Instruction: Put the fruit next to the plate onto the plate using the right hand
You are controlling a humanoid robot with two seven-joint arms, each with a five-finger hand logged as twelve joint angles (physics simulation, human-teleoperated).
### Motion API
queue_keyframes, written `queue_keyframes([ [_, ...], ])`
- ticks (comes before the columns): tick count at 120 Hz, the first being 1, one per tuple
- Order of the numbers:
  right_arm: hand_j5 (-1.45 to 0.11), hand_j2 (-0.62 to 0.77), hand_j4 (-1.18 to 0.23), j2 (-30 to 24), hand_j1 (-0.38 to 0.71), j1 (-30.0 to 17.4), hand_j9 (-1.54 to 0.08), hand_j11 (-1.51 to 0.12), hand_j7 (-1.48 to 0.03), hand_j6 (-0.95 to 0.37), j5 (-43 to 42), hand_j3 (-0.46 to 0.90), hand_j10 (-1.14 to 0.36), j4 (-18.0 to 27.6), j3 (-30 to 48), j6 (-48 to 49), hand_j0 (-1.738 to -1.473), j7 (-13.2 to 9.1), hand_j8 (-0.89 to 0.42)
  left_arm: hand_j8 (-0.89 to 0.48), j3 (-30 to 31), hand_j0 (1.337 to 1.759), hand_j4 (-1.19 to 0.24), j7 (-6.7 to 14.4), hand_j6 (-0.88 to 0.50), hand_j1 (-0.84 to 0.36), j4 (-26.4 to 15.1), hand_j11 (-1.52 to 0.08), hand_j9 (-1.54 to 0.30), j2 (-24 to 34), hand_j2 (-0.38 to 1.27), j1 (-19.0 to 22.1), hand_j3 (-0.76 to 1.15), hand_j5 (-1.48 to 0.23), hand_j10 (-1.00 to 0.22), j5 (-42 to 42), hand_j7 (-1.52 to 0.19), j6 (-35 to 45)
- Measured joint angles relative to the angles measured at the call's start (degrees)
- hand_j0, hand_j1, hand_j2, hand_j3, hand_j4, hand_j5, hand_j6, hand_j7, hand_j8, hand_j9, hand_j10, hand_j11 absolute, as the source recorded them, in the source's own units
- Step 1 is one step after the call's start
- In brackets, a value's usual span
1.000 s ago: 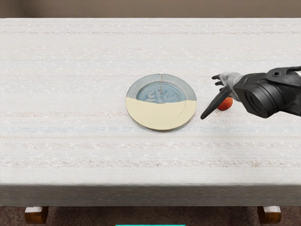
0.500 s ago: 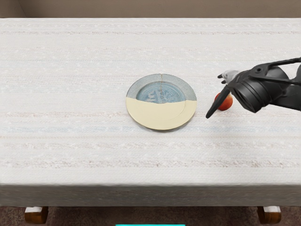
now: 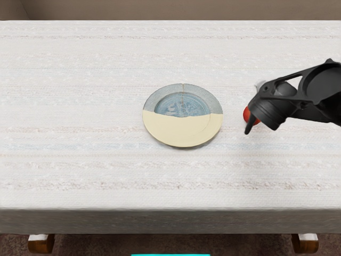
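Right hand (image 3: pixel 249 126) is seen lowered over the orange-red fruit (image 3: pixel 248 114). Whether it is clamped on the fruit cannot be told, since most of the hand is covered by the dark wrist. Compared with half a second ago, the forearm has been swung further over the fruit, and less of the fruit is left showing. The fruit is found on the table (image 3: pixel 106 80), near the right of the blue-and-cream plate (image 3: pixel 176 134) and apart from its rim. The plate is unmoved.
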Motion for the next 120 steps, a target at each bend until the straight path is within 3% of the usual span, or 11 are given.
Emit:
queue_keyframes([
  [37,-0.06,-0.01,-0.04,0.9,-0.3,-5.3,-0.06,-0.06,-0.06,-0.04,-1.2,0.0,-0.04,-6.1,2.8,0.0,-1.658,0.0,-0.04,-0.23,0.0,1.658,-0.23,0.0,-0.23,0.07,0.0,-0.3,-0.3,0.0,0.05,0.0,0.0,-0.3,-0.23,0.0,-0.3,0.0],
  [120,-0.06,-0.01,-0.04,3.2,-0.3,-9.5,-0.06,-0.06,-0.06,-0.05,-6.6,0.0,-0.04,-10.1,5.7,0.0,-1.658,0.0,-0.04,-0.23,0.0,1.658,-0.23,0.0,-0.23,0.07,0.0,-0.3,-0.3,0.0,0.05,0.0,0.0,-0.3,-0.23,0.0,-0.3,0.0],
])
